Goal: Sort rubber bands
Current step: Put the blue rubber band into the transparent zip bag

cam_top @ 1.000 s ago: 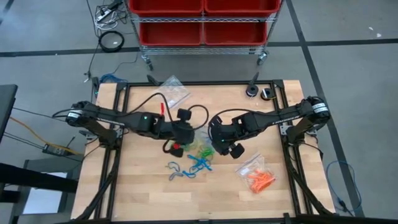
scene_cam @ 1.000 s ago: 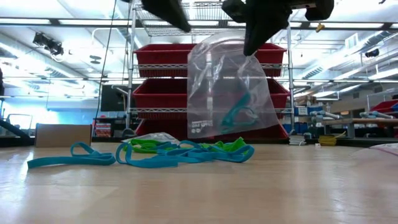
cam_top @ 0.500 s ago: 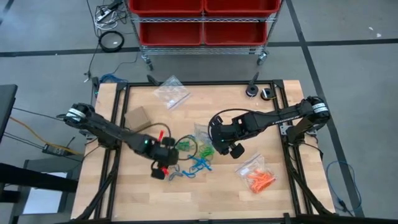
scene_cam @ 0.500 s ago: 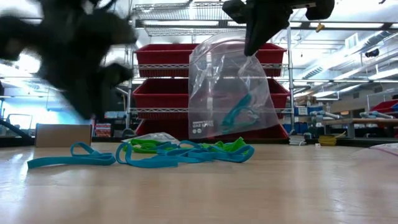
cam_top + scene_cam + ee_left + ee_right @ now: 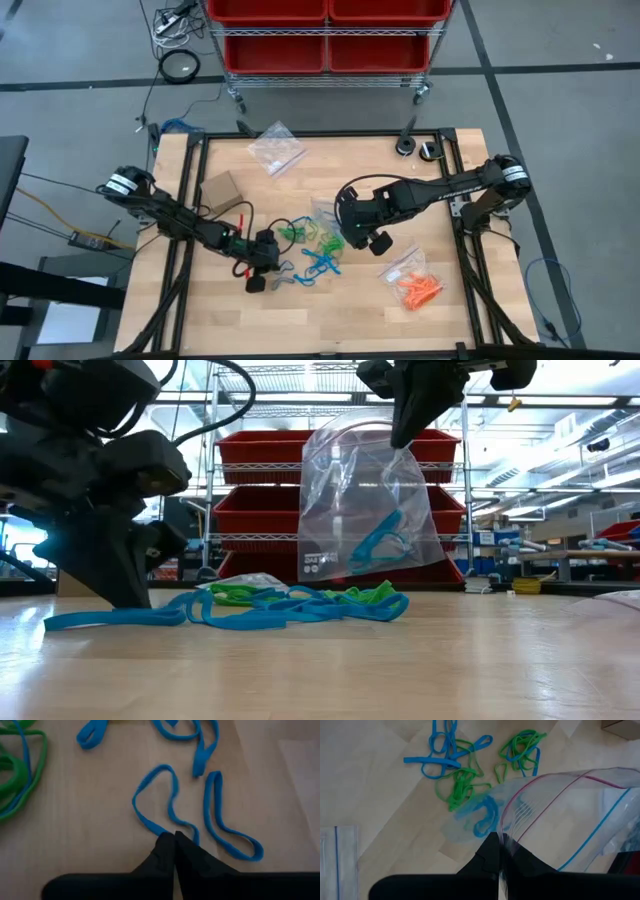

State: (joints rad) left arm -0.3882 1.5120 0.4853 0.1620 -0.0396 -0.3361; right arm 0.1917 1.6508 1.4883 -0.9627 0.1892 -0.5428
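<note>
The left pincer point(image 5: 174, 837) is lowered to the tabletop point(image 5: 230, 310) at the near-left side of the pile, its fingers brought together on a blue rubber band point(image 5: 165, 805). Whether the band is truly pinched or only touched cannot be confirmed. The right pincer point(image 5: 499, 851) is raised above the middle of the tabletop and is clamped on the top edge of a clear plastic bag point(image 5: 365, 500), which hangs open below it.

The rubber bands point(image 5: 312, 250) are spread loosely at the centre of the tabletop: blue loops point(image 5: 250, 610) on the near side, green loops point(image 5: 457, 790) mixed among them just beyond. They are judged to be very light, soft and springy. A band is expected to stretch, twist and snag on its neighbours when lifted. A single strand is best taken where it lies apart from the others, flat on the wood, so that only one colour is drawn off.

Containers:
- The held bag contains at least one blue band point(image 5: 380, 545), resting near its bottom.
- A second bag point(image 5: 412, 283) lies flat at the near-right and holds orange bands.
- A third clear bag point(image 5: 277, 148) lies at the far side, left of centre; its contents cannot be made out.
- A small cardboard box point(image 5: 222, 190) stands at the left.
</note>
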